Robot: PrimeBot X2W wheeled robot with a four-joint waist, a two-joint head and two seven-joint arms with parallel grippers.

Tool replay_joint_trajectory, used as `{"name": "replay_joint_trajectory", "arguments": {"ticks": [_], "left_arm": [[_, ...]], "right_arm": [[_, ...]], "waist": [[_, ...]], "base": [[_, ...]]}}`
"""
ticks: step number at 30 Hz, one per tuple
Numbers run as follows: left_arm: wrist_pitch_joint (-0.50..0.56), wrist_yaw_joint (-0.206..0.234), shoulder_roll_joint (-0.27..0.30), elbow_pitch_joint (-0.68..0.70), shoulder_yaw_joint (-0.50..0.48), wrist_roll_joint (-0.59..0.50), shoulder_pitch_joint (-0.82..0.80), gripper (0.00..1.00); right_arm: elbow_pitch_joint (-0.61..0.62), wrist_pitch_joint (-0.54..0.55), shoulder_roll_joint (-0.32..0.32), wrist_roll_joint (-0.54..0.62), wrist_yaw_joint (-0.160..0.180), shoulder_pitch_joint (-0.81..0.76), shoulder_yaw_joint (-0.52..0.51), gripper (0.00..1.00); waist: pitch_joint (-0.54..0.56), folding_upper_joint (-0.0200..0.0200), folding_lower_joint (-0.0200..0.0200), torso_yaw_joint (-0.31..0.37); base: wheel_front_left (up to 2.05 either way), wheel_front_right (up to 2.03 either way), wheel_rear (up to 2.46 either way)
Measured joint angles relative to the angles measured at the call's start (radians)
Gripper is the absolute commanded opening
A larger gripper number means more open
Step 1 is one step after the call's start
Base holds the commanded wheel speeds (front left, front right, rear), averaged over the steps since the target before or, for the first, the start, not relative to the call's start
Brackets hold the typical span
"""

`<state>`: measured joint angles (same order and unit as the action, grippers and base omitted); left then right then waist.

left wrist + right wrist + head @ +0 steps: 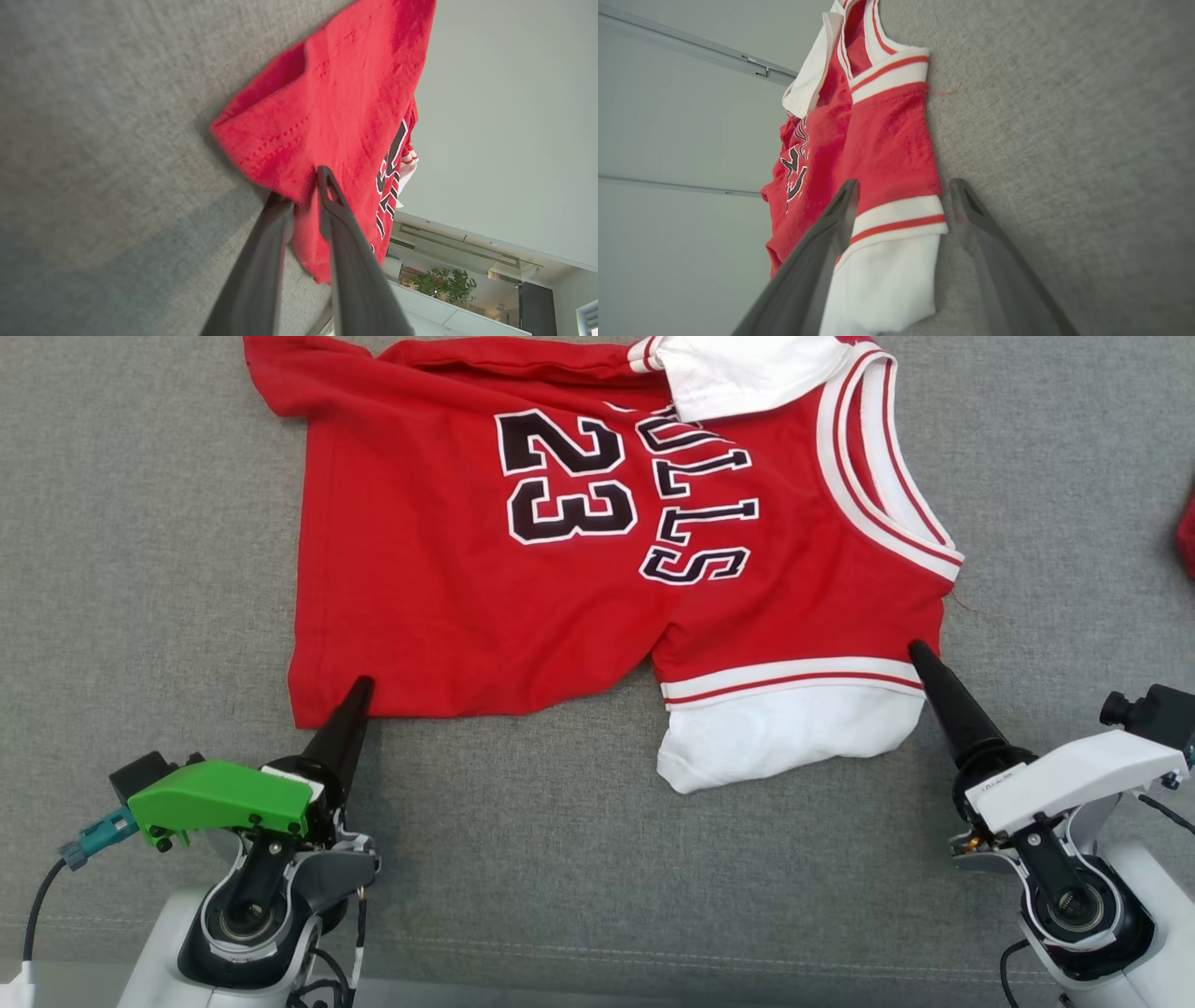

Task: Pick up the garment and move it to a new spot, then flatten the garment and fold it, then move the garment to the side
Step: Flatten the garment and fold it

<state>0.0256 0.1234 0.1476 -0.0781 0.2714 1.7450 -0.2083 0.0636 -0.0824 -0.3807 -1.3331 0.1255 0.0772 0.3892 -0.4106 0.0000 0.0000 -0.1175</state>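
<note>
Far L: bare grey top (140, 569), lots of open room beside the hem. L claw (359, 695) sits at the near hem corner of the jersey (448, 588). In L wrist view the claw (303, 196) is nearly closed w/ the red jersey (336, 93) pinched btwn its fingers, and the corner is puckered up off the grey.

Jersey lies mostly flat, front up, "23" and lettering showing, hem to the L, neck to the R. Its far edge is bunched and runs past the top of head view. A white sleeve (784, 728) sticks out on the near side, R of centre, flat on the grey.

R claw (920, 653) is at the R end of that sleeve's red-white band. In R wrist view it (903, 186) is spread wide, gripping nothing. One finger (840, 210) is over the jersey (882, 144), the other is over the grey just beside its edge; can't tell if either touches.

R of that: open grey, then a red scrap (1187, 537) at the frame edge, well apart from the jersey. Near side: a grey strip btwn jersey and robot, w/ a seam (653, 952) across it.
</note>
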Motion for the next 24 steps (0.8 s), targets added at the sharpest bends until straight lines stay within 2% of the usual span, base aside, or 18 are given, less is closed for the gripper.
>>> {"name": "replay_joint_trajectory", "arguments": {"ticks": [1,2,3,4,11,17,24], "left_arm": [[0.000,0.000,0.000,-0.001,0.000,0.000,0.000,0.14],[0.000,0.000,-0.001,-0.002,0.001,0.000,0.000,0.10],[0.000,0.000,-0.002,-0.002,0.001,0.000,0.000,0.00],[0.000,0.000,-0.004,-0.003,0.003,0.000,-0.001,0.00],[0.000,0.000,-0.012,-0.008,0.008,0.000,-0.004,0.00],[-0.035,-0.019,-0.013,0.001,-0.043,0.000,-0.009,0.00],[-0.073,-0.067,0.009,0.097,-0.097,-0.020,-0.010,0.00]], "right_arm": [[-0.003,0.004,0.007,-0.003,0.000,0.006,-0.001,0.50],[-0.007,0.005,0.012,-0.006,0.001,0.011,-0.001,0.46],[-0.010,0.005,0.016,-0.006,0.001,0.017,-0.003,0.06],[-0.014,0.005,0.022,-0.010,0.001,0.021,-0.007,0.00],[-0.026,0.010,0.030,-0.030,0.001,0.022,-0.022,0.00],[-0.002,0.004,0.035,-0.046,-0.003,0.031,-0.056,0.00],[0.160,-0.014,0.057,-0.128,-0.069,0.095,-0.132,0.00]], "waist": [[0.001,0.0000,0.0000,-0.001],[0.001,0.0000,0.0000,-0.002],[0.002,0.0000,0.0000,-0.003],[0.003,0.0000,0.0000,-0.004],[0.015,0.0000,0.0000,-0.014],[0.038,0.0000,0.0000,-0.013],[0.087,0.0000,0.0000,-0.003]], "base": [[0.00,0.00,0.00],[0.00,0.00,0.00],[0.00,0.00,0.00],[0.00,0.00,0.00],[0.00,0.00,0.00],[0.00,0.00,0.00],[0.00,0.00,0.00]]}}
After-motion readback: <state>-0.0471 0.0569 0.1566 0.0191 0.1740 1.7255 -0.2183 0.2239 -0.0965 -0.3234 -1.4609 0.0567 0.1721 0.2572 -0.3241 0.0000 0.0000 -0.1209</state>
